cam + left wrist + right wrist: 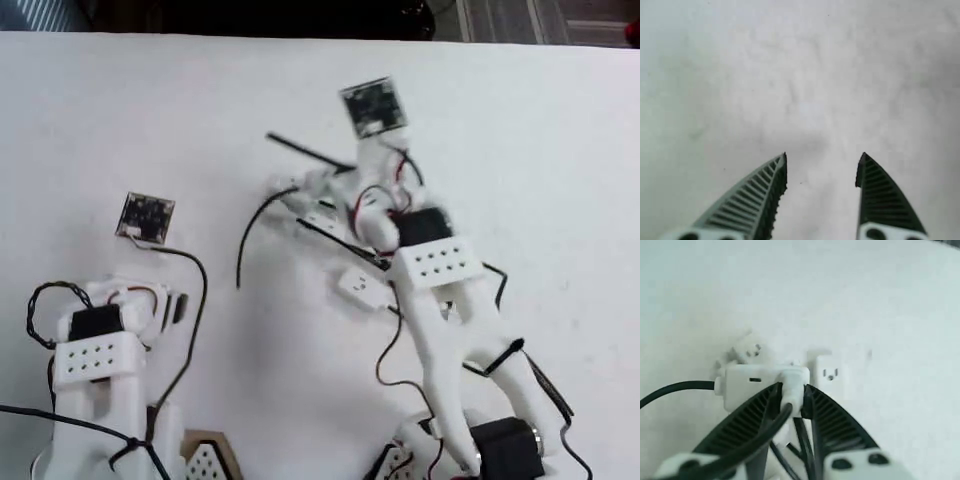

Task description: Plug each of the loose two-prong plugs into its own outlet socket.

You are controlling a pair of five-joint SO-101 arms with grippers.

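Plug [792, 385] clenched in right fingers [835, 425], prongs hidden against socket block [742, 387]; left fingers [757, 200] spread apart.

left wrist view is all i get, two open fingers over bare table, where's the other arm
observer: The right gripper is out over the middle of the table, shut on a white plug.
operator: is it near a socket
observer: Yes, the plug sits against a white outlet block. I cannot tell whether the prongs are in.
operator: any other socket free
observer: A second white outlet lies just beside that block, with its slots showing and nothing in them.
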